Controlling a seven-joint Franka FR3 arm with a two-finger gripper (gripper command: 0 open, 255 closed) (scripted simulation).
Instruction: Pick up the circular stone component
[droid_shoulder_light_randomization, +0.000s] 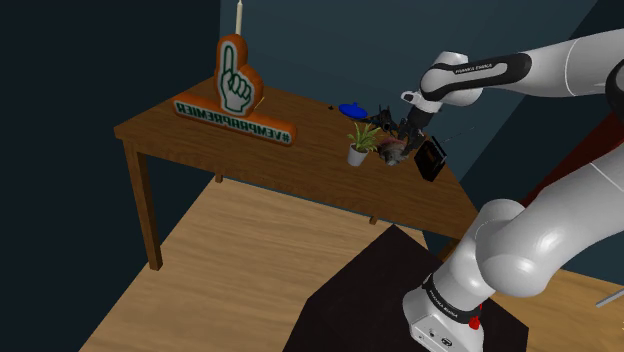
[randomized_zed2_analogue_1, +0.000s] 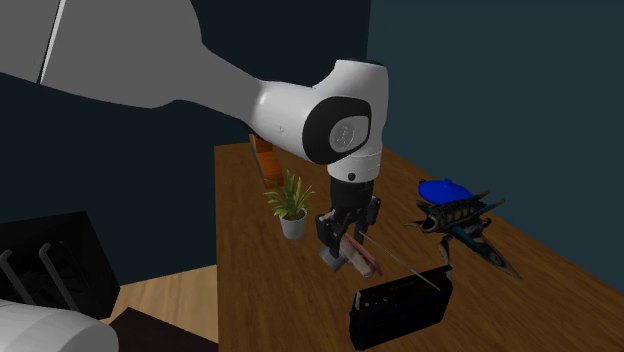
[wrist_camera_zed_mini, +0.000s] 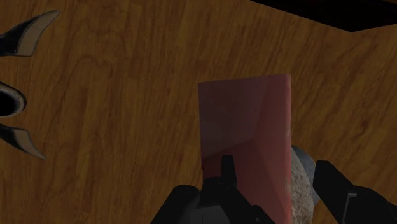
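Approach complete; grasp and lift outstanding. Jaws stand apart, straddling the speckled grey stone disc (wrist_camera_zed_mini: 301, 183) and the adjoining reddish slab (wrist_camera_zed_mini: 245, 124), low over the bench (wrist_camera_zed_mini: 114, 95) near the potted plant (randomized_zed2_analogue_1: 291, 205). No closure evident.

— What do we see on the wooden table (droid_shoulder_light_randomization: 200, 125)?

— Toward the shoulder view's left end we see an orange-edged sign (droid_shoulder_light_randomization: 236, 88) with a green pointing hand, standing upright. A pale thin rod (droid_shoulder_light_randomization: 239, 17) rises behind it.

— And toward the other end?

— We find a small potted plant (randomized_zed2_analogue_1: 291, 205) in a white pot, and a black box (randomized_zed2_analogue_1: 400, 303) near the table's edge. In the second exterior view we see a dark spiky model (randomized_zed2_analogue_1: 462, 222) just beside a blue object (randomized_zed2_analogue_1: 445, 189).

— Below the table?

— We make out a plank floor (droid_shoulder_light_randomization: 230, 270) and a dark mat (droid_shoulder_light_randomization: 360, 290).
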